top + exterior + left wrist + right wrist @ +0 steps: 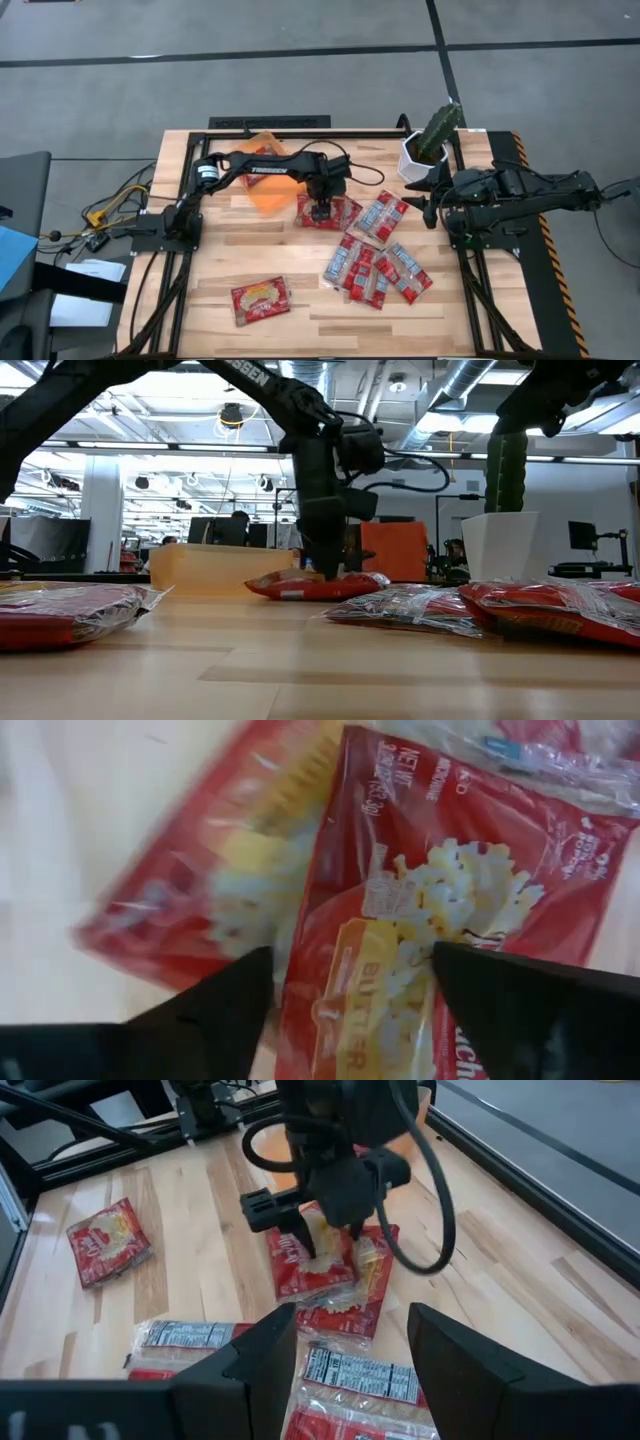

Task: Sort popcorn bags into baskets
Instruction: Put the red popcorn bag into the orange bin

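Observation:
Two overlapping red popcorn bags with yellow popcorn pictures lie flat on the table, just right of the orange basket. My left gripper stands open above them, pointing down. In the left wrist view its fingers straddle part of the upper bag, which rests on the lower bag. My right gripper waits open near the table's right edge, clear of everything. My left gripper comes at the upper bag from above, pointing down. One finger stands beside the bag's long edge, the other finger over its picture side. The bag lies flat; whether the tips touch it, I cannot tell.
A heap of several red and silver-grey packets lies right of the table's middle. A lone red bag sits near the near-left edge. A white pot with a cactus stands at the far right. Bare wood lies between the lone bag and the heap.

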You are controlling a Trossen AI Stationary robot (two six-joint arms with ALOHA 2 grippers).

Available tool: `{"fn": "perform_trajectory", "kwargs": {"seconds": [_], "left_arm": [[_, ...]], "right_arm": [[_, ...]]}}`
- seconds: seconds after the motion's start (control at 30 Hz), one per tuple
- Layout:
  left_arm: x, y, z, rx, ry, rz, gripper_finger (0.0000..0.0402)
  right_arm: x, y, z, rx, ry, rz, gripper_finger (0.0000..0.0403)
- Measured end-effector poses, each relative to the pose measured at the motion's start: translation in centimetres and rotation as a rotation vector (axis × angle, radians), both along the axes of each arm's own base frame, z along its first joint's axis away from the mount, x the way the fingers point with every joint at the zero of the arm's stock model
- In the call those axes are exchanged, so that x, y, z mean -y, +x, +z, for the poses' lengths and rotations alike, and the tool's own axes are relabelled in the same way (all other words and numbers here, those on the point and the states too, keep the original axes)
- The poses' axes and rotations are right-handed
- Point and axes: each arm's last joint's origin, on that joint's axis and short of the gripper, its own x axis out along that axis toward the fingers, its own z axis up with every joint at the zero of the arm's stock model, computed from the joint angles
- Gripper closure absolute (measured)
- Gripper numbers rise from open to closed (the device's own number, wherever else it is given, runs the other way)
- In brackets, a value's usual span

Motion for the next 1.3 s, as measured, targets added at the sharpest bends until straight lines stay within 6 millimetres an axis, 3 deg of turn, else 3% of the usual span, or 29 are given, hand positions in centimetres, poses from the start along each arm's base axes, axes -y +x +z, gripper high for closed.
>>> {"fn": "perform_trajectory", "kwargs": {"seconds": [0.33, 0.47, 0.6, 0.87, 1.1, 1.3], "left_arm": [[0.0, -0.1, -0.3, -0.035, -0.042, 0.014, 0.0383], [0.0, -0.1, 0.3, -0.050, -0.063, 0.052, 0.0391], [0.1, 0.3, 2.2, -0.027, -0.140, 0.105, 0.0399], [0.4, 0.3, 10.4, 0.036, -0.237, 0.186, 0.0401], [-0.2, -3.4, 17.4, 0.079, -0.209, 0.257, 0.0401], [-1.9, -8.5, 21.2, 0.028, -0.052, 0.386, 0.0401]], "right_arm": [[0.0, 0.0, -0.1, -0.006, -0.001, -0.001, 0.0198], [0.0, 0.0, -0.1, -0.006, -0.001, -0.002, 0.0202], [0.0, 0.0, -0.1, -0.006, -0.001, -0.002, 0.0207], [0.0, 0.0, 0.0, -0.006, -0.001, -0.002, 0.0214], [0.0, -0.1, -0.1, -0.017, -0.003, -0.003, 0.0211], [0.0, -0.1, -0.2, -0.025, -0.004, -0.003, 0.0218]]}}
